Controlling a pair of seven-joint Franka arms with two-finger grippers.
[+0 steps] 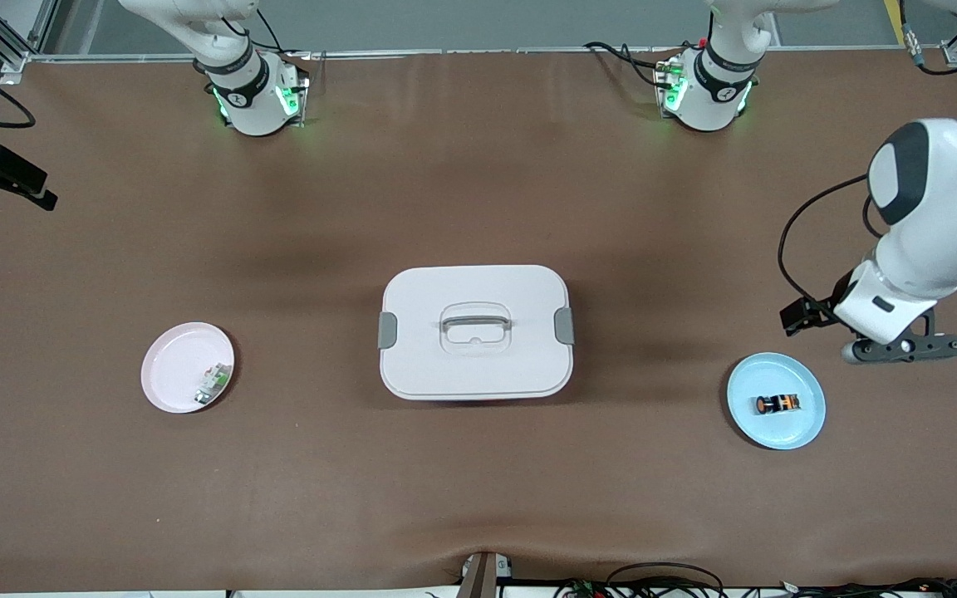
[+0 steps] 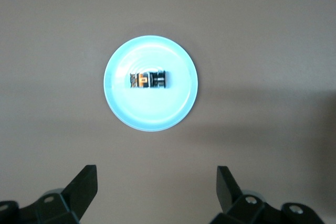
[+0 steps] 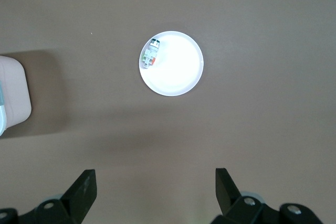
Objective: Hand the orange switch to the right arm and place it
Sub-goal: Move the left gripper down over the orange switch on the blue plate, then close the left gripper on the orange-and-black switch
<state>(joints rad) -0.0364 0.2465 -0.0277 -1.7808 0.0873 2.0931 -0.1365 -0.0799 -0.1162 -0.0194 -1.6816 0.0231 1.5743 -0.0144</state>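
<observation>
The brown surface carries a white box at its middle, lid on, with a grey handle on top and grey latches at both ends. This box serves as the landmark.

Toward the left arm's end from the box, and a little nearer the front camera, lies a blue plate. The orange switch rests on its side in the middle of that plate, untouched. Toward the right arm's end from the box lies a pink plate, with a small green-and-white part at its rim on the box side.

The left gripper hangs over the surface just beside the blue plate, jaws spread wide and empty. The right gripper is at the left edge of the front view; its wrist view shows it high over the surface near the pink plate, jaws wide apart and holding nothing.
</observation>
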